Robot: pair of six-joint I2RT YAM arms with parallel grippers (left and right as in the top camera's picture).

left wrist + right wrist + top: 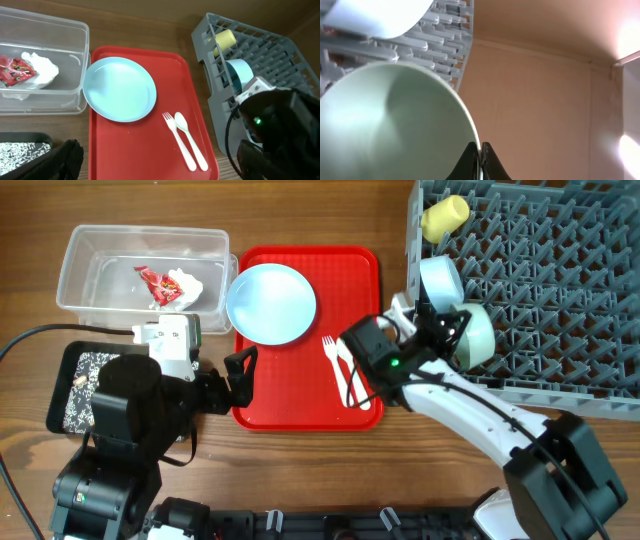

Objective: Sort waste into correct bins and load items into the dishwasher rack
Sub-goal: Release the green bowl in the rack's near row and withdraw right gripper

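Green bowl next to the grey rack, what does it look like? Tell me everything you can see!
The pale green bowl is round, smooth and plain. It looks like plastic and is empty inside. It is tipped up on its side at the left side of the grey dishwasher rack, by the pegs. The right gripper is shut on its rim, pinching it between both fingers. A bluer bowl stands tilted just behind it, but I cannot tell if they touch.

Left gripper [240, 380] agape; right gripper [480, 161] clamped
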